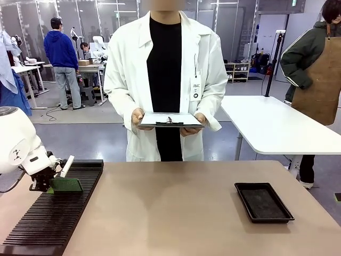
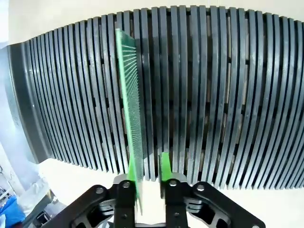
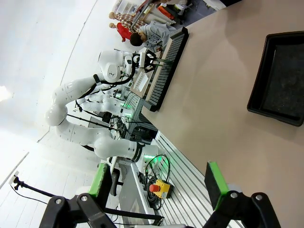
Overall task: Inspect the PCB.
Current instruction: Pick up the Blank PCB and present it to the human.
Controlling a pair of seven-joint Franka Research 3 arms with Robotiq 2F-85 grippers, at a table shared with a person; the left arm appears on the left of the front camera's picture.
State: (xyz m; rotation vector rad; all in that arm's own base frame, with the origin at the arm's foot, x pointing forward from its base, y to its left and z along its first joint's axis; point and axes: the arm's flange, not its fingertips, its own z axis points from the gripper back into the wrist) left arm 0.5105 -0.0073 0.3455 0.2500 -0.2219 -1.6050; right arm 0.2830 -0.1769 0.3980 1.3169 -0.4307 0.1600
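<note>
Left gripper: part-open around PCB edge, not clamped
Right gripper: wide open, empty
Progress: PCB in rack; lift, inspection pending

1. We are seeing the PCB, standing between the pads of the left gripper, as a smooth green board with a finely dotted, faintly shiny face.
2. Those pads are looking like smooth green rubber on semi-gloss black plastic.
3. Beyond the fingertips, the slotted rack is showing matt black plastic.
4. Well apart from that gripper, the tray is showing dull black plastic with a grainy floor, on the matt tan table.
</note>
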